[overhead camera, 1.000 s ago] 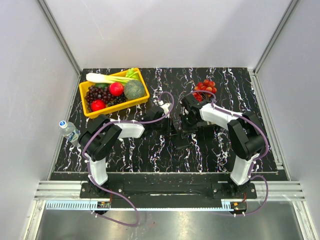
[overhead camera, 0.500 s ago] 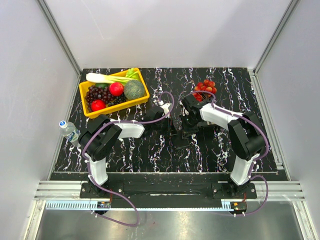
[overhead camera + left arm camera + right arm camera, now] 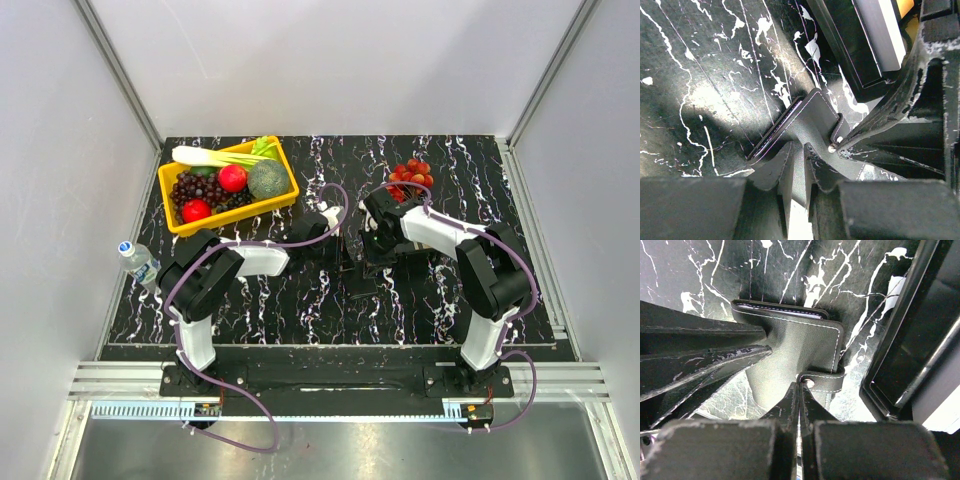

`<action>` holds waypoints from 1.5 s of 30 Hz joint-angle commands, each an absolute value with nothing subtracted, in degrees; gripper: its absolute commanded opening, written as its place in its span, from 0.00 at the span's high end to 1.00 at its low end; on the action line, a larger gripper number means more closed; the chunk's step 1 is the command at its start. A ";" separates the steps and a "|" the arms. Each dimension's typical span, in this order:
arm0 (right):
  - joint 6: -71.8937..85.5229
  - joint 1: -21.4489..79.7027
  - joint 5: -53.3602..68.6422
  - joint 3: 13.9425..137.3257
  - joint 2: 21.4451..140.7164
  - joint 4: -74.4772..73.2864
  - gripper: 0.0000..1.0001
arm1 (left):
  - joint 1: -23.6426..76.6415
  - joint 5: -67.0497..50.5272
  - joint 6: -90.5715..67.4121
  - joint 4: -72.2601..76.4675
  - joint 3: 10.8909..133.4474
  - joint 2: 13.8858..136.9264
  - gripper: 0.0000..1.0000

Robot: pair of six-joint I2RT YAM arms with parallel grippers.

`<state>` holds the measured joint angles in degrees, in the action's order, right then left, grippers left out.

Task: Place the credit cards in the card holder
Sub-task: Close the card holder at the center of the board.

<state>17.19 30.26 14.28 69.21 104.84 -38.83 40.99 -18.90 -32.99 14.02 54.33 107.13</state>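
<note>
Black white-veined tabletop (image 3: pixel 440 170) bears, mid-table, the card holder (image 3: pixel 810 117), seemingly light, floppy leather (slippery too, I'd judge) best taken by its edges: left gripper (image 3: pixel 796 175) pinches one flap, right gripper (image 3: pixel 800 390) is pressed together on the strap (image 3: pixel 826 380).

No lettering, number, brand or sign is showing legibly in any view. The water bottle (image 3: pixel 137 260), lying to the left of the yellow crate (image 3: pixel 232 185) and nearer the arm bases, is appearing too small for any print on it to be made out. The pale ruled strip (image 3: pixel 300 410), running along the near rail well below the crate, is showing only fine unreadable ticks. The card holder (image 3: pixel 810 125) is showing plain black leather.
</note>
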 commanded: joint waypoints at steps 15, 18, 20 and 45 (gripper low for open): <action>20.04 30.15 17.58 69.88 109.51 -35.77 1.00 | 41.92 -19.16 -32.61 13.71 53.44 108.63 0.82; 19.60 30.06 17.23 69.52 107.85 -36.30 1.00 | 41.92 -19.07 -32.61 13.54 53.35 108.72 0.82; 19.60 30.06 16.88 70.05 106.53 -36.82 1.00 | 41.92 -19.07 -32.52 13.62 53.44 108.72 0.82; 19.07 29.79 17.76 69.35 103.71 -40.51 1.00 | 41.84 -19.25 -32.61 13.54 53.79 109.25 0.82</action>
<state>19.53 29.82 17.10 69.30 104.73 -39.07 41.10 -18.92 -33.01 14.22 54.28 107.13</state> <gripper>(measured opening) 0.007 0.179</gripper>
